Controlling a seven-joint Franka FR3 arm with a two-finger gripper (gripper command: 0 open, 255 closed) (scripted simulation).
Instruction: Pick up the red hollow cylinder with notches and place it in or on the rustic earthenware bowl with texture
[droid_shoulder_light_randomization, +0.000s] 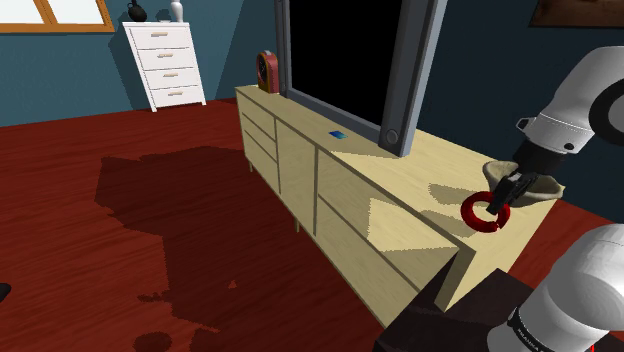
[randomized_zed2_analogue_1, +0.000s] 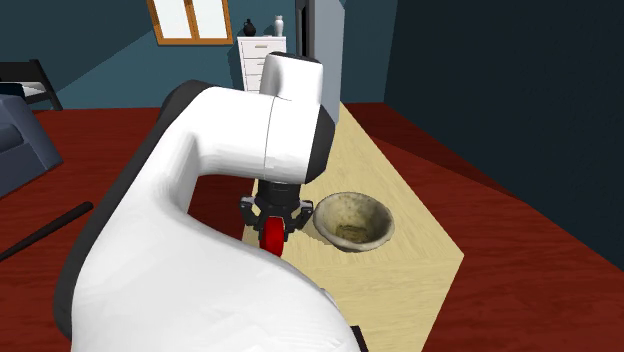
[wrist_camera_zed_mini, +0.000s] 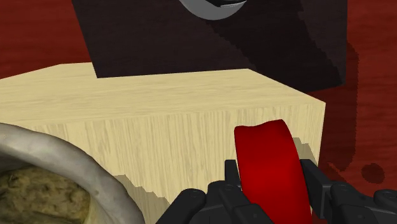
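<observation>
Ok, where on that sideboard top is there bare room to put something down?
Bare wood lies between the TV and the bowl, and along the front edge beside the small blue item. The near end is crowded: bowl, gripper, red ring.

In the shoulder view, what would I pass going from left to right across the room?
White chest of drawers → small red arched object → big black screen → red ring, held in the claw.
</observation>
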